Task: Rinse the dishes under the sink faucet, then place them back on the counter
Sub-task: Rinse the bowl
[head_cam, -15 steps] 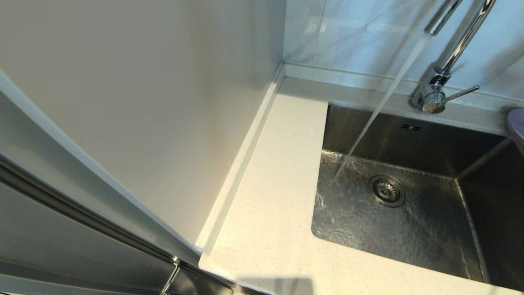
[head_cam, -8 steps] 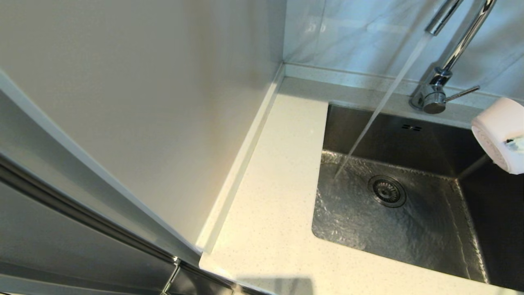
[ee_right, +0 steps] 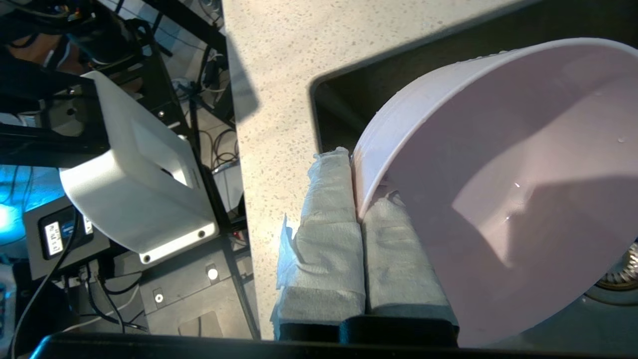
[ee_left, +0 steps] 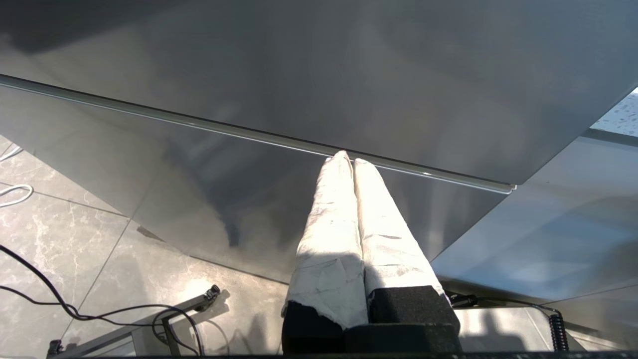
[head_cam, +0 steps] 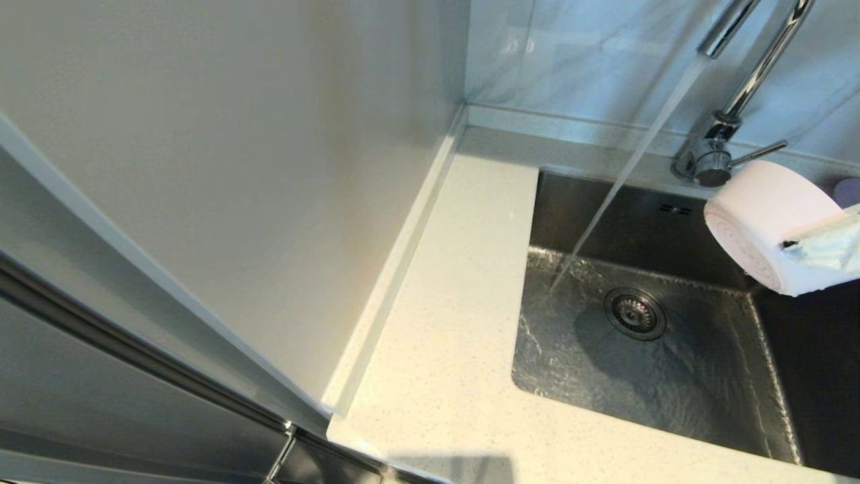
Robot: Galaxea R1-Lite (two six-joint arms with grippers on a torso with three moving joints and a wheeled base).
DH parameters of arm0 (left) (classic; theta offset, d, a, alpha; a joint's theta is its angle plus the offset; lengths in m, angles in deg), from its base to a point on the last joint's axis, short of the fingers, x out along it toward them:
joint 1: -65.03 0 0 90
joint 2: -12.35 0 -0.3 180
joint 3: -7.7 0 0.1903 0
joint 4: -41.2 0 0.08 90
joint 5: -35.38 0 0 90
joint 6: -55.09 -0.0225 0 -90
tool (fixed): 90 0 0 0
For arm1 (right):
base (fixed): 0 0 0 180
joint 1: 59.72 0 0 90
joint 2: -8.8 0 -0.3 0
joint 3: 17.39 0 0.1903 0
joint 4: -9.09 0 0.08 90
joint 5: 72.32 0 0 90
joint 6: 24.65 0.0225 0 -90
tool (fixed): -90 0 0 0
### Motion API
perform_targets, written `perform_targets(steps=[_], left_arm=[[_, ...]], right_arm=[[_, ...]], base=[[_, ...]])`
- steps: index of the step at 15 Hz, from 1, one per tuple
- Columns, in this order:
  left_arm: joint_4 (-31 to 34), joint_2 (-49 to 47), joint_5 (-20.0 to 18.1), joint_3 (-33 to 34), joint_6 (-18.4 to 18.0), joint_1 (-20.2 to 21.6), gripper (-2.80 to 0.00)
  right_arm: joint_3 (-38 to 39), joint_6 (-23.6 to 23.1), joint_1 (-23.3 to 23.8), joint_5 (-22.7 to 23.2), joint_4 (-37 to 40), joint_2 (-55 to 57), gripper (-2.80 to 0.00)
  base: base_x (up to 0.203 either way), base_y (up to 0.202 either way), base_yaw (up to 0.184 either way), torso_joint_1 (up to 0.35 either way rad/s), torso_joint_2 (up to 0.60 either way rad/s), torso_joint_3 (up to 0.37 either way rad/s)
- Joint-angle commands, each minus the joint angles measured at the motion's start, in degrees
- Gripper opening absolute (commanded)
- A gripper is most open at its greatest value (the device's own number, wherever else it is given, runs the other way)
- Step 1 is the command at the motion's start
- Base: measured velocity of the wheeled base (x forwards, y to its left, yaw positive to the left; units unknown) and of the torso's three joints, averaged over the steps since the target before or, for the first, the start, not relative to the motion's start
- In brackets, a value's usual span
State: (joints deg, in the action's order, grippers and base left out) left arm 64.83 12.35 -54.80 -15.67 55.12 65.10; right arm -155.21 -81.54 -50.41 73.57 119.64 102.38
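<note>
Pink bowl (head_cam: 762, 225) moved farther over sink (head_cam: 645, 376) | right gripper (ee_right: 355, 187) clenched on rim | water running

Grey-veined marble wall (head_cam: 578, 54) behind, plain grey panel (head_cam: 235, 168) at left, marbled floor tiles (ee_left: 60, 224) — black cables (ee_left: 99, 314) trailing across.

pink bowl (head_cam: 762, 225) came in from the right, now tipped over the sink (head_cam: 672, 376), clamped in right gripper (ee_right: 355, 199); shadow on basin floor.
</note>
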Motion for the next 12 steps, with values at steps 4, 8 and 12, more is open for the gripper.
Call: perform_targets(steps=[4,8,12], left_arm=[[0.0,0.0,0.0,0.0,0.0,0.0,-2.8],[0.0,0.0,0.0,0.0,0.1,0.0,-2.8],[0.0,0.0,0.0,0.0,0.0,0.0,-2.8]], right_arm=[[0.0,10.8,-4.2,-2.8,-9.6,1.0,-2.8],[0.0,42.2,-13.6,-14.1,-24.2,0.0,-2.8],[0.1,44.2,-15.5,-19.0,-25.8,-0.4,-2.8]], base=[[0.0,0.0,0.0,0.0,0.0,0.0],[0.0,0.0,0.0,0.0,0.0,0.0],[0.0,0.0,0.0,0.0,0.0,0.0]])
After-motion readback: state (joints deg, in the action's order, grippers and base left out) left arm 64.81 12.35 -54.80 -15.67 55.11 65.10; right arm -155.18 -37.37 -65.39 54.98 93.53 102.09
